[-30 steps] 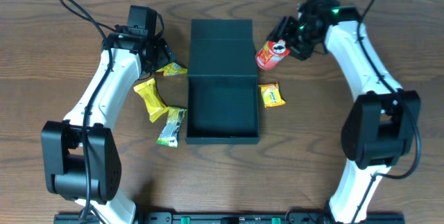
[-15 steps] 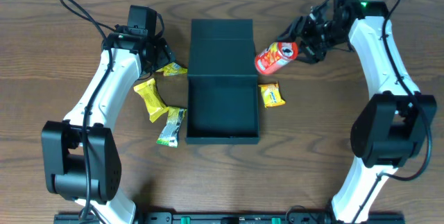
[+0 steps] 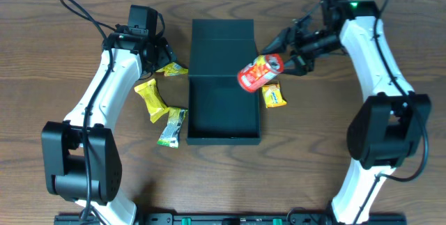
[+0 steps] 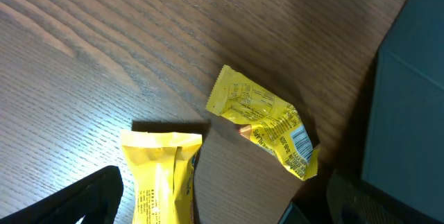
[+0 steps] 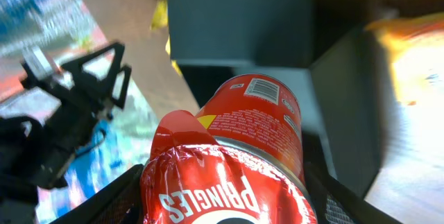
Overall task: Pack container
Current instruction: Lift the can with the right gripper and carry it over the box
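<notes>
The container (image 3: pixel 223 124) is a dark teal-green box in the middle of the table, its flap lid (image 3: pixel 221 47) lying open toward the back. My right gripper (image 3: pixel 282 52) is shut on a red Pringles can (image 3: pixel 255 74) and holds it tilted above the container's right wall. In the right wrist view the can (image 5: pixel 239 148) fills the jaws (image 5: pixel 229 207), with the container (image 5: pixel 243 23) beyond. My left gripper (image 3: pixel 157 54) is open and empty beside a yellow snack packet (image 3: pixel 171 70). In the left wrist view, its jaws (image 4: pixel 222 210) hang above that packet (image 4: pixel 267 128) and a second yellow packet (image 4: pixel 163 179).
A yellow packet (image 3: pixel 151 99) and a green-and-yellow packet (image 3: pixel 172 126) lie left of the container. An orange-yellow packet (image 3: pixel 273 95) lies right of it, under the held can. The container's edge (image 4: pixel 409 99) shows at the right of the left wrist view.
My right gripper has carried the red can left and forward, from beside the lid to above the container's right wall. The left arm has not moved.
</notes>
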Robot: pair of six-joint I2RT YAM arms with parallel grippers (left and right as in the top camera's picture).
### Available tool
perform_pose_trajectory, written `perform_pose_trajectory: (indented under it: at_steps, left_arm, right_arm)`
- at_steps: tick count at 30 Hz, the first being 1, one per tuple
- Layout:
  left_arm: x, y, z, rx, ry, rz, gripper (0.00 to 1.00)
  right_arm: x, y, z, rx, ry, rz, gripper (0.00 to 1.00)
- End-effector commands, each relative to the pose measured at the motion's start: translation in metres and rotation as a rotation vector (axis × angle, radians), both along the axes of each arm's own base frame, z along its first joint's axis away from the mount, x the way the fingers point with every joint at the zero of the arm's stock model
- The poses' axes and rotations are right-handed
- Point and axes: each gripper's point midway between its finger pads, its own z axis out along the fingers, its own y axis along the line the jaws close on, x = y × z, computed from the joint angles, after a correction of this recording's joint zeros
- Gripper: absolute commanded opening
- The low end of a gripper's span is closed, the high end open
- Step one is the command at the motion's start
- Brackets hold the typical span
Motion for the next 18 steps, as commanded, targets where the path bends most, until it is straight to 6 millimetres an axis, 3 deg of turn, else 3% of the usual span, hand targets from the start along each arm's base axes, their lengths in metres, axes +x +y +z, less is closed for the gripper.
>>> perform_pose_trajectory:
  at_steps: [1, 7, 13, 18]
  left_arm:
    - [0.006, -0.001, 0.005, 0.01, -0.015, -0.008, 0.95]
    - [0.006, -0.001, 0.005, 0.01, -0.015, -0.008, 0.95]
    - [0.006, -0.001, 0.004, 0.01, -0.014, -0.009, 0.95]
    - [0.002, -0.001, 0.003, 0.013, 0.006, -0.009, 0.95]
  right_arm:
    - [-0.011, 0.033, 0.012, 0.06, -0.018, 0.082, 0.63]
    - [-0.03, 0.071, 0.008, 0.035, -0.011, 0.166, 0.63]
    - [-0.031, 0.116, -0.005, 0.0, -0.077, 0.198, 0.65]
    - [-0.028, 0.121, -0.021, -0.038, -0.086, 0.177, 0.64]
